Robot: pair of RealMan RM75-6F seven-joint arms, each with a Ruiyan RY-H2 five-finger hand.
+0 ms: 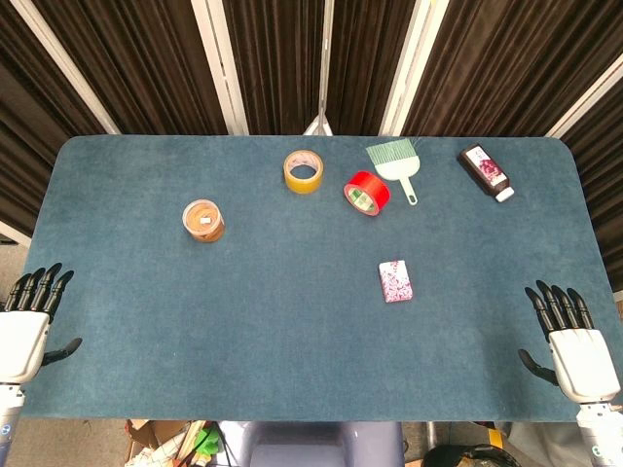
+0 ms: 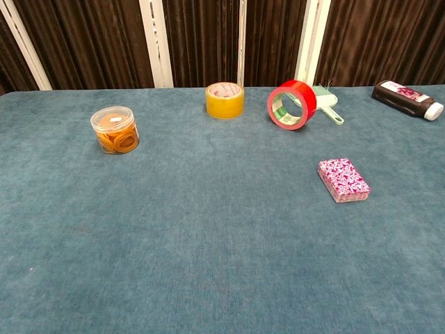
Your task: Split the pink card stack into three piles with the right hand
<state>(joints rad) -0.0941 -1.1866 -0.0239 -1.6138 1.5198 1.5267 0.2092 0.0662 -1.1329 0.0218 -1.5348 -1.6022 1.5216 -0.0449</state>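
Pink card stack, flat, long axis near-to-far

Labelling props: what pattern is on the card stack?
Pink-and-white floral print on the card stack; clearest in chest view.

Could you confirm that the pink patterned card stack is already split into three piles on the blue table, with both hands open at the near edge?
Not quite: the pink patterned card stack is one unsplit pile, as the chest view shows. Both the left hand and right hand lie open at the blue table's near edge.

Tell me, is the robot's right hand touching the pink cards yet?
Apart. The head view shows the right hand at the table's near right edge, with bare blue cloth between it and the pink card stack.
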